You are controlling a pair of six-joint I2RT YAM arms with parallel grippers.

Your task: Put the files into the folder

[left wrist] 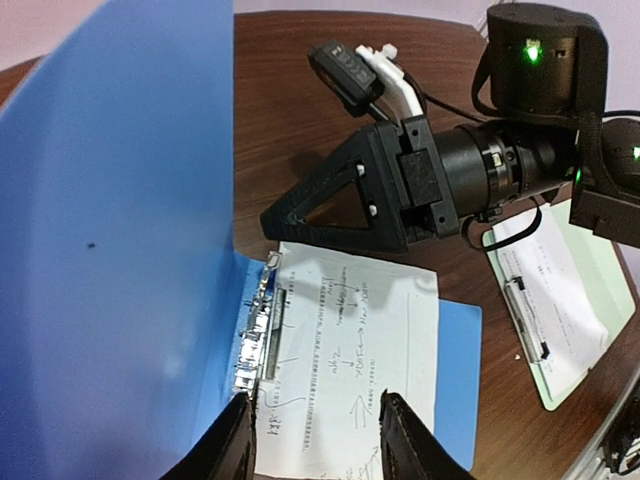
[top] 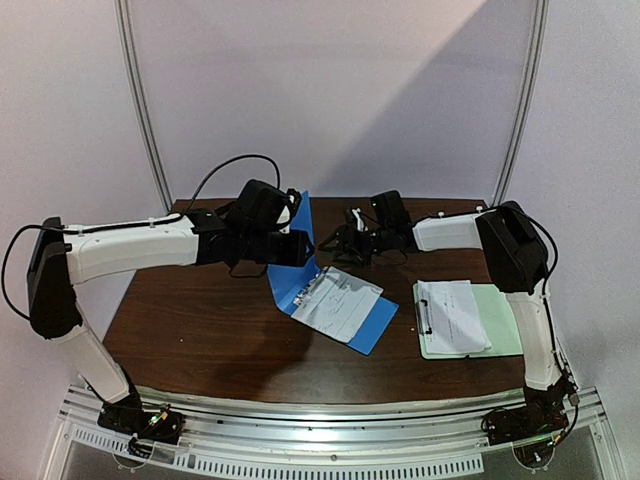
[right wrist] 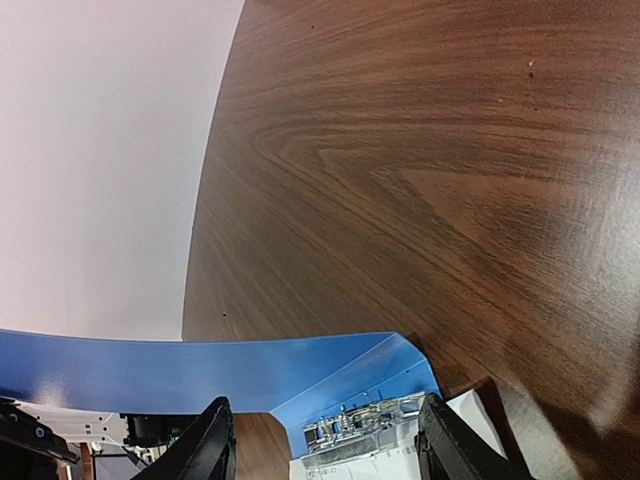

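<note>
The blue folder (top: 375, 325) lies open mid-table, its cover (left wrist: 110, 230) standing upright on the left. One white file (top: 335, 300) (left wrist: 350, 350) lies on the folder's back panel beside the metal clip (left wrist: 255, 335) (right wrist: 365, 430). My left gripper (top: 300, 248) (left wrist: 315, 397) hovers open over that sheet, its left finger above the foot of the raised cover. My right gripper (top: 335, 245) (right wrist: 326, 402) hangs open just above the clip, facing the left one. A second white file (top: 455, 315) (left wrist: 555, 290) rests on the clipboard to the right.
A pale green clipboard (top: 505, 320) (left wrist: 600, 260) with a metal clip lies at the table's right side. Bare dark wood (right wrist: 420, 150) stretches behind the folder up to the wall. The two wrists are close together over the folder's hinge.
</note>
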